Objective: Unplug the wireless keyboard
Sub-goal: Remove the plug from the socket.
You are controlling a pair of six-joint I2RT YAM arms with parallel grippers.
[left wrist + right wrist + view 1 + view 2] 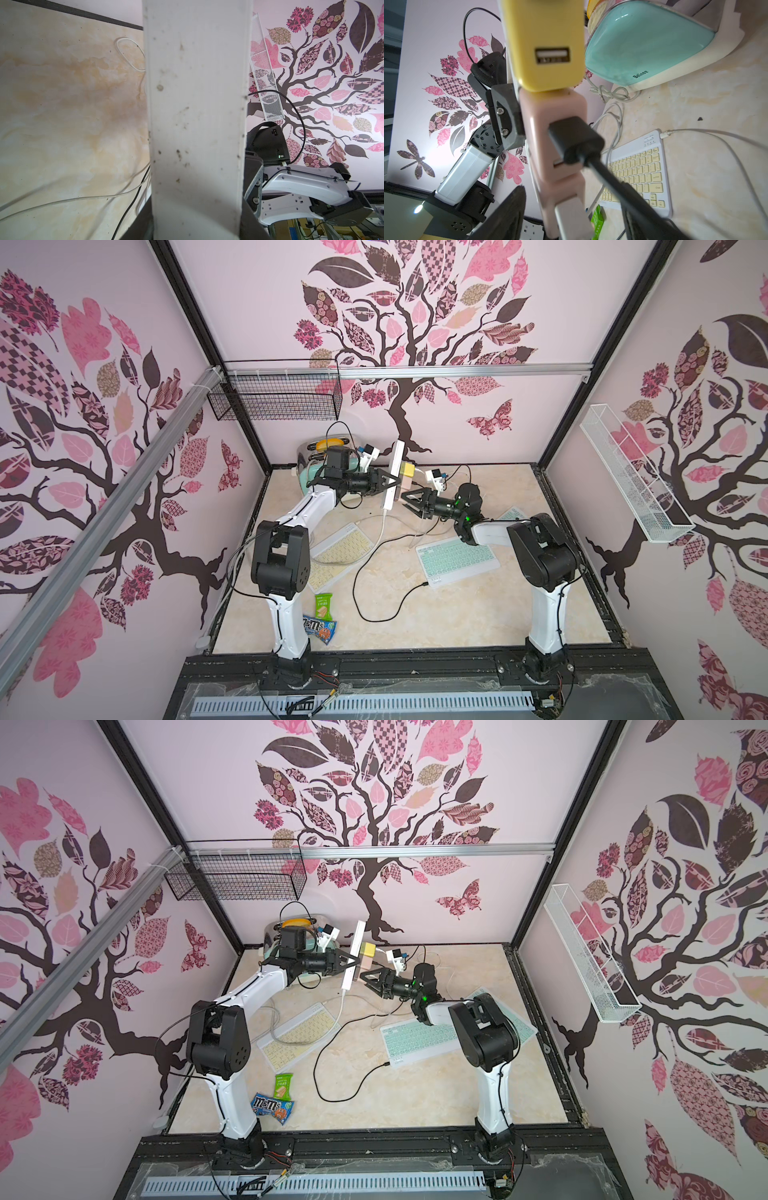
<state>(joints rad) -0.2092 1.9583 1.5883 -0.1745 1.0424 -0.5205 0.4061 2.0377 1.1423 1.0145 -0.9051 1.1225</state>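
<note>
currently we see left gripper [388,484] clamped on the strip [398,456]. right gripper [407,499] spread open near the black plug [575,139].

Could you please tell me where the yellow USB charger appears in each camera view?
In a top view: yellow USB charger centre back, on the raised power strip.
In a top view: same spot.
Left wrist: not in it; the power strip blocks it.
Right wrist: upper middle.
Shared landmark: pink charger adjoining it.
</note>
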